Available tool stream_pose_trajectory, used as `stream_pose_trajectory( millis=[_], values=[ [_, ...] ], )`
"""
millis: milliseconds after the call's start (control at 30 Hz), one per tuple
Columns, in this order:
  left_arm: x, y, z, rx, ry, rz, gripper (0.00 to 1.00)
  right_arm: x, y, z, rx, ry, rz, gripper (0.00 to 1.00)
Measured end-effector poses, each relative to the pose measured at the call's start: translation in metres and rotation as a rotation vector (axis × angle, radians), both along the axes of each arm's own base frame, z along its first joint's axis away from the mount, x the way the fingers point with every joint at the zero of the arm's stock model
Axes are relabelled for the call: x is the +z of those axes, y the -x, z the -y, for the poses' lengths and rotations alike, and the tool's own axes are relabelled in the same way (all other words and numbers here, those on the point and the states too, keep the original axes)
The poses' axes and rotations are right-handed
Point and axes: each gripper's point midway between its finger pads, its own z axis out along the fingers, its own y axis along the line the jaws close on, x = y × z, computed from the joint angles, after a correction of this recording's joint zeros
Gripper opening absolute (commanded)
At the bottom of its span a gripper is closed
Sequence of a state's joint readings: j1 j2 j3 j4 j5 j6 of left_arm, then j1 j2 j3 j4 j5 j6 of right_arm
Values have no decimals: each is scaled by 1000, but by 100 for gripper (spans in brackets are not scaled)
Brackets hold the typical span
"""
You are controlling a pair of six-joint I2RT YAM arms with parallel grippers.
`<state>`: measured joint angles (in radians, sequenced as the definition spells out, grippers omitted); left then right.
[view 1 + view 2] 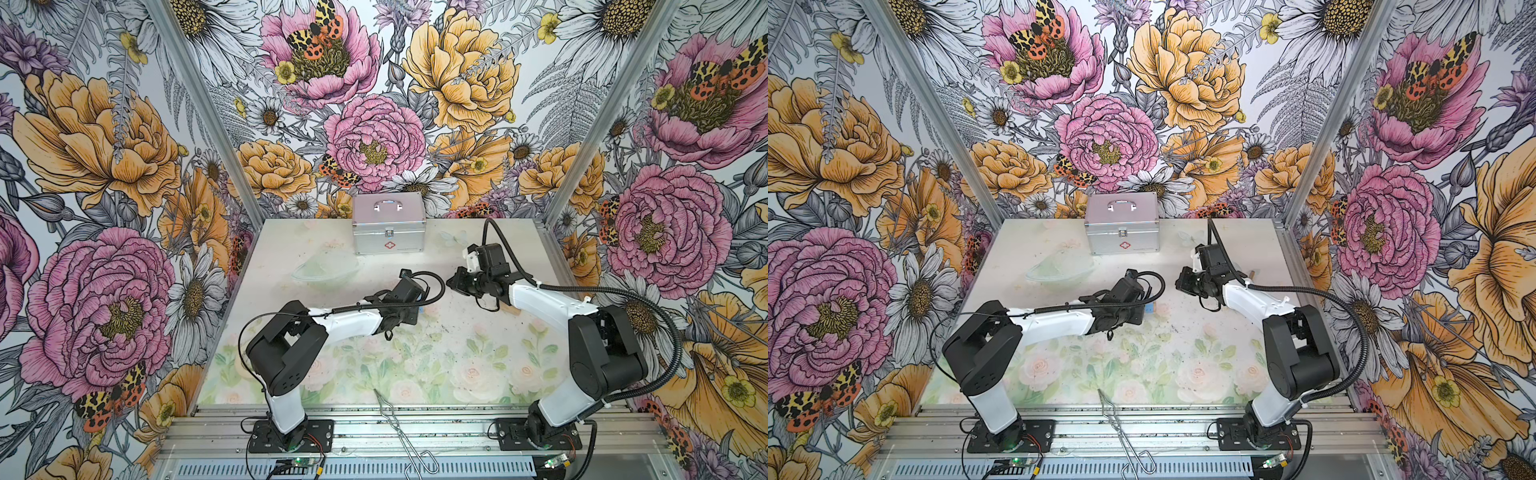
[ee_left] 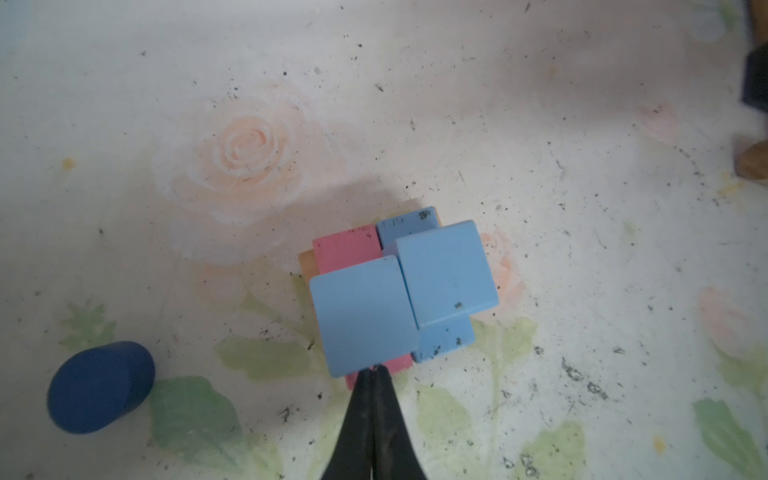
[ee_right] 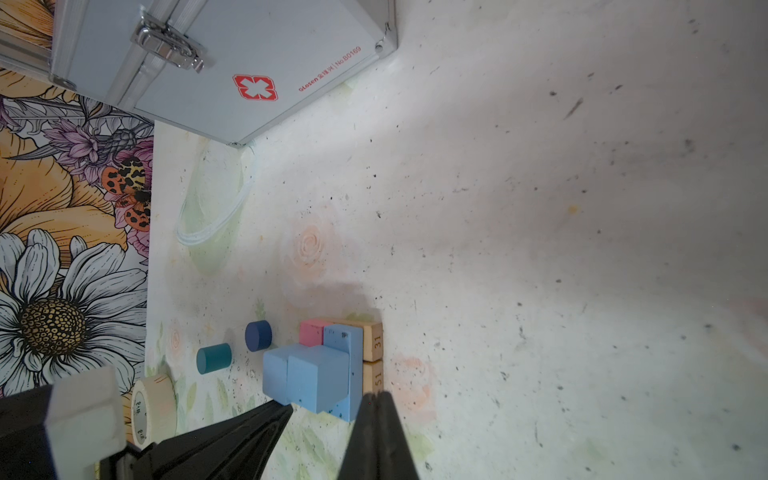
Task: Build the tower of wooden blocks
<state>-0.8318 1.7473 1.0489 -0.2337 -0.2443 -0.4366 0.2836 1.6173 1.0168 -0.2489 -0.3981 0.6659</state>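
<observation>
The tower [image 3: 328, 365] is a low stack of wood blocks. Two light blue cubes [image 2: 365, 316] sit side by side on a pink slab [image 2: 345, 251] and a blue slab [image 2: 407, 226], over two tan planks [image 3: 376, 345]. My left gripper [image 2: 374, 370] is shut and empty, its tips against the stack's edge below one cube. My right gripper [image 3: 376, 395] is shut and empty too, its tips well clear of the stack, off to its right. A dark blue cylinder [image 2: 99, 386] and a teal cylinder [image 3: 214, 358] lie apart on the table. In both top views the left arm hides most of the stack.
A silver metal case [image 1: 388, 224] stands at the back of the table, with a flat pale green print on the tabletop in front of it to the left. A roll of beige tape [image 3: 151, 405] stands near the cylinders. Metal tongs [image 1: 399, 432] lie across the front rail.
</observation>
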Motion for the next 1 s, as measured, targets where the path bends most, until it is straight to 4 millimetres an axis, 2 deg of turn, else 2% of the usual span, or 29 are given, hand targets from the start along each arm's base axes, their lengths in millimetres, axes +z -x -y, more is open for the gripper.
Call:
stream_pose_trajectory(
  millis=[333,467,600,833,1000],
  values=[
    [94,6,-13,10,106,168,0,1,3,-6,16,-19,-8,0],
    [116,2,-32,51,141,200,0,1,7,-13,38,-22,-11,0],
    [109,-6,-67,134,141,181,0,-4,13,-24,70,-24,-26,0],
    [76,-11,-150,350,137,63,1,-20,20,-35,94,-22,-74,0],
    [68,-2,-181,430,101,5,12,-24,22,-38,97,-21,-86,0]
  ],
)
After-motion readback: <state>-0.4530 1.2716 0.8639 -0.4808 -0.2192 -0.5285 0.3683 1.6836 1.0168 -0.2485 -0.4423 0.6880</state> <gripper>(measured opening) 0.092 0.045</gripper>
